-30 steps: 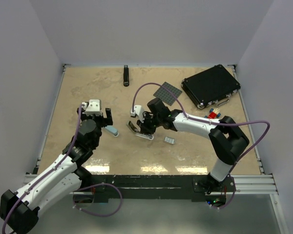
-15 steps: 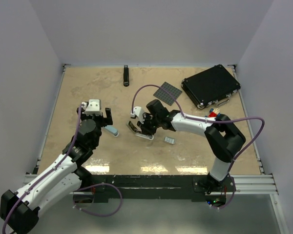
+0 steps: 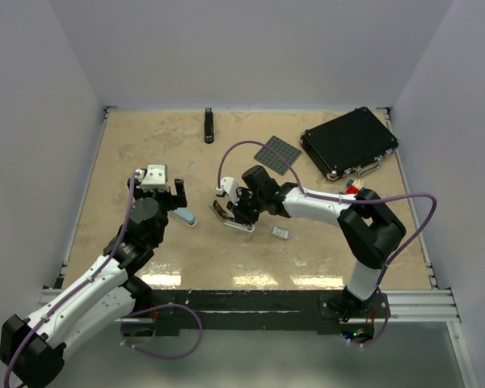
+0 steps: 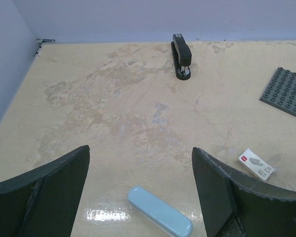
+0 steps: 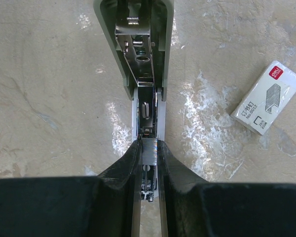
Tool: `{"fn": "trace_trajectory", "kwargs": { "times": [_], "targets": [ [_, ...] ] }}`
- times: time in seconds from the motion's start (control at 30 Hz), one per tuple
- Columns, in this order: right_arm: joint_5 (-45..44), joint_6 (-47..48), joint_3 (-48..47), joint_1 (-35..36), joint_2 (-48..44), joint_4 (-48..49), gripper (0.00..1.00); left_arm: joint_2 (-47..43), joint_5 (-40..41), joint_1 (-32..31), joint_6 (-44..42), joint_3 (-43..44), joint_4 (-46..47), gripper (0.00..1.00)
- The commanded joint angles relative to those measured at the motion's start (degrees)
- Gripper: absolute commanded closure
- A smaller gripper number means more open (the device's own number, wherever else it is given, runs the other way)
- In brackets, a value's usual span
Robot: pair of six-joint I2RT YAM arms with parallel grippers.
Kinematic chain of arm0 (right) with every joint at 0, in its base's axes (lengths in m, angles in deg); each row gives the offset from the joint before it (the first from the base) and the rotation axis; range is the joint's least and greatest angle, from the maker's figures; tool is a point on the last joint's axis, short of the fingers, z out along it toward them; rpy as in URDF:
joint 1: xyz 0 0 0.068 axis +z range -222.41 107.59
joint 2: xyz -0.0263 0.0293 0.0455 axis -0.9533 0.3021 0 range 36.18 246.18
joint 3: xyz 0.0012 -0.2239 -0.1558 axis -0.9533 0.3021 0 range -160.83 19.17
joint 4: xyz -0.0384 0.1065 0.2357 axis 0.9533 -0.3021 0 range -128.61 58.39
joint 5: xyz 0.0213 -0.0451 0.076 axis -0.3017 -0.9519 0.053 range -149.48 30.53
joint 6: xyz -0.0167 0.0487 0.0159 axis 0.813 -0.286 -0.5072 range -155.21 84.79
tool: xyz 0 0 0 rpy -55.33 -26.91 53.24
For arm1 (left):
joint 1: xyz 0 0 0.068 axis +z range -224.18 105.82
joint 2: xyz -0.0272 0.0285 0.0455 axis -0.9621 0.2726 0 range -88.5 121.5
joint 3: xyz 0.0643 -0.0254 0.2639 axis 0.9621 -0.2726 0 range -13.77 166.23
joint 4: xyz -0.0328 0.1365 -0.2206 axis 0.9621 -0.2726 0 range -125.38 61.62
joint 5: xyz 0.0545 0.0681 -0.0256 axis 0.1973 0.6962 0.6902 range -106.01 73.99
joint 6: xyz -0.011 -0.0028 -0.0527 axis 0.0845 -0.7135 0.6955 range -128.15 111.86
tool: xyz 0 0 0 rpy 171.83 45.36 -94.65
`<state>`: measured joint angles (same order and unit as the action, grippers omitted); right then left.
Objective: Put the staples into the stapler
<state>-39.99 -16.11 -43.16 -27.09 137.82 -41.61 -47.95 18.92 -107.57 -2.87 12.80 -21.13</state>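
Your right jaws are clamped on one thin, ribbed strip of staples (image 5: 149,146). They hold it at the near end of the silvery channel of the stapler (image 5: 158,54). That stapler lies opened out on the table (image 5: 49,98) straight ahead of them, its grey-green shell farthest away. One white staple box (image 5: 268,98) lies ahead and to the right of those jaws, apart from the stapler. One grey-blue tray (image 3: 281,233) sits ahead of them and to their right. Your left jaws stand wide apart and hold nothing. One pale blue part (image 4: 160,218) lies on the table between them, just ahead. You have two staplers in all: the second, one slim black stapler (image 4: 181,57), lies far ahead of the left jaws.
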Motion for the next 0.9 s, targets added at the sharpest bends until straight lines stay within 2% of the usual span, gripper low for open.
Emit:
{"fn": "trace_trajectory", "kwargs": {
  "times": [0.0, 0.57, 0.87],
  "targets": [
    [-2.0, -0.6, 0.2, 0.0, -0.9, -2.0, 0.88, -0.3, -0.4, 0.3, -0.4, 0.3, 2.6, 0.11],
    [-0.2, -4.3, -1.7, 0.0, -4.4, -1.0, 0.88, -0.4, -1.0, 0.5, 0.1, 0.3, 2.7, 0.11],
    [0.5, -4.5, -1.7, 0.0, -3.1, -0.6, 0.88, -0.7, -1.3, 0.4, 0.3, 0.2, 2.6, 0.11]
  ]
}}
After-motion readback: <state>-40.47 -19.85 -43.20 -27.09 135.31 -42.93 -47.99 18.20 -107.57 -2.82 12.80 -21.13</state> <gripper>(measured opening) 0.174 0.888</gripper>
